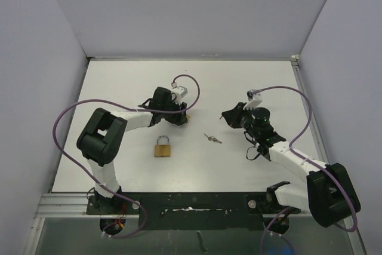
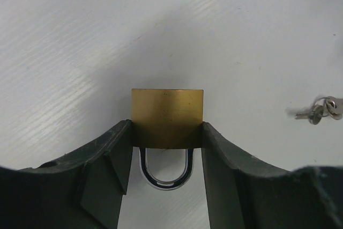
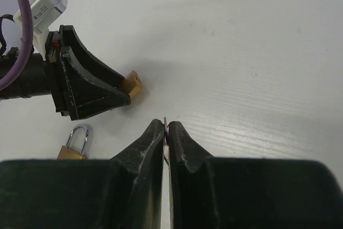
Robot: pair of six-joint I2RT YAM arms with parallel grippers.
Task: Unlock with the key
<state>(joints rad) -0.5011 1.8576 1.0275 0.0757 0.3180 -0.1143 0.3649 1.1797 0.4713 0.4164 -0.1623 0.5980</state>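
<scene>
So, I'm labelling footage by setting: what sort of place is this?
Probably a lab robot test cell: a white table boxed in by plain walls, two robot arms bolted at its near edge, padlocks and keys as props.

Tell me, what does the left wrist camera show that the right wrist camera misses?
Only the left wrist view: the steel shackle of the gripped padlock, and a bunch of keys lying on the table. Only the right wrist view: a second padlock lying loose, and the right end effector shut on a thin sliver, possibly a key, too small to identify. Both: that brass padlock clamped by the left end effector, over the white table.
</scene>
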